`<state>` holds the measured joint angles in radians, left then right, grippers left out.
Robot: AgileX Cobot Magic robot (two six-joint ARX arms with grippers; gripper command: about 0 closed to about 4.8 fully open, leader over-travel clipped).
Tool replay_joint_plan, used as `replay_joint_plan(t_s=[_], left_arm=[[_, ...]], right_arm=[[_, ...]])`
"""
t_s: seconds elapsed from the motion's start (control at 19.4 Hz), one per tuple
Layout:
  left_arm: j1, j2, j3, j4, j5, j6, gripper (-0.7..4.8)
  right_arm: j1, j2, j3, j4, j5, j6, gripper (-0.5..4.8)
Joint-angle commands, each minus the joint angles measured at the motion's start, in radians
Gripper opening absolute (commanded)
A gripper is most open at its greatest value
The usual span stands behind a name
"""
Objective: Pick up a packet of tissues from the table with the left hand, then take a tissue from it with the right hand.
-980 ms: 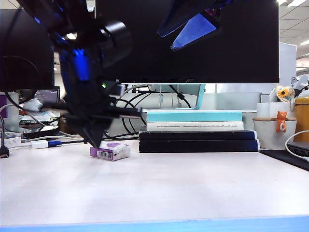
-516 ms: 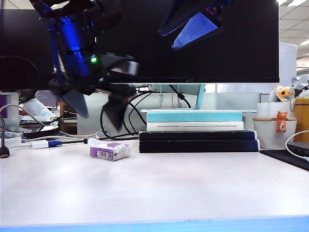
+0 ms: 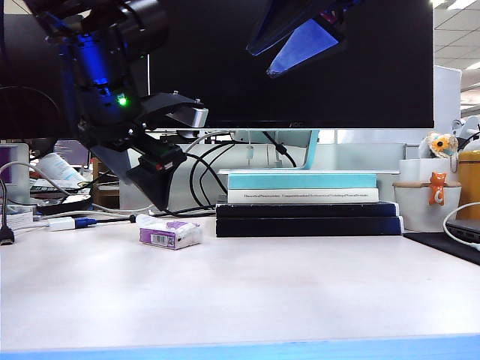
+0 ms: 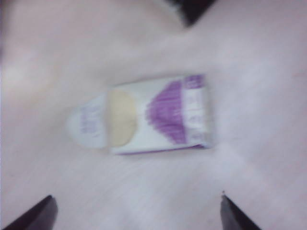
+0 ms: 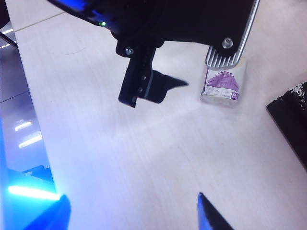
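The purple and white packet of tissues (image 3: 171,234) lies flat on the pale table (image 3: 262,300), left of the stacked books. The left wrist view looks straight down on the packet (image 4: 144,117). My left gripper (image 3: 154,187) hangs open a little above and to the left of it, touching nothing; its two dark fingertips frame bare table (image 4: 135,197). My right gripper (image 3: 300,37) is high near the monitor, open and empty (image 5: 132,203). Its camera shows the left gripper (image 5: 192,72) over the packet (image 5: 221,86). The tissue is hidden inside the pack.
A stack of books (image 3: 307,202) stands right of the packet under a large dark monitor (image 3: 315,75). Cables and a white plug (image 3: 64,223) lie at the back left. A white cup with an orange cat (image 3: 427,202) and a black mat (image 3: 450,244) sit at the right.
My left gripper was shut with its tip down beside the packet; it has risen, opened wide and rolled. The packet lies where it was. The right gripper has not moved.
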<state>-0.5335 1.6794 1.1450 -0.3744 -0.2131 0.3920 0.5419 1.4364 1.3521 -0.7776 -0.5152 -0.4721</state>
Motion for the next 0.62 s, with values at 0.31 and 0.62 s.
replay_joint_plan(t_s=[0.31, 0.62], left_arm=[[0.089, -0.003, 0.002, 0.063, 0.126, -0.033, 4.24], [0.243, -0.003, 0.002, 0.069, 0.530, -0.127, 2.98]], right_arm=[[-0.002, -0.015, 0.004, 0.040, 0.053, 0.006, 2.55], [-0.063, -0.124, 0.004, 0.204, 0.168, 0.127, 2.41]])
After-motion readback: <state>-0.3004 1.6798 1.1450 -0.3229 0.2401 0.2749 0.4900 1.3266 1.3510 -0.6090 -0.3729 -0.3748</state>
